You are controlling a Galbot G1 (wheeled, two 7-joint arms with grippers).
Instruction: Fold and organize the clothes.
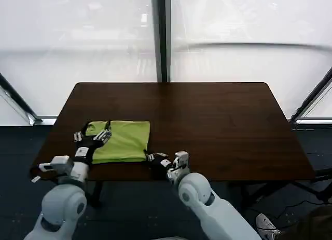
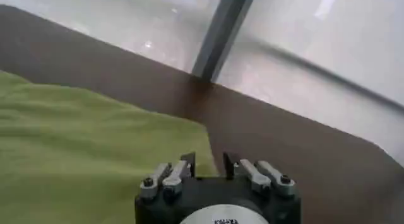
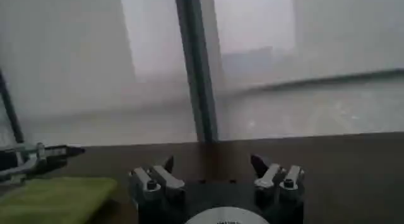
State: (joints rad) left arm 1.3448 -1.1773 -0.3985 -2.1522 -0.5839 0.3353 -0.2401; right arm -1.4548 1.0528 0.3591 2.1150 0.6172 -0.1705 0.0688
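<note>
Head view: dark wood table [image 1: 218,131], windows [image 1: 78,37].

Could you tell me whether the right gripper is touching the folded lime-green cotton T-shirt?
Apart. In the right wrist view, the right gripper is open over bare brown table, and the folded lime-green cotton T-shirt lies off to one side, with tabletop between them.

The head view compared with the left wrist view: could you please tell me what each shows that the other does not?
Head view alone: the whole table, the folded T-shirt's full outline, and the right tool open at its near right corner. Left wrist view alone: a close look at the open left tool over the cloth's edge. Both share the lime shirt, dark tabletop, left tool and window post.
</note>
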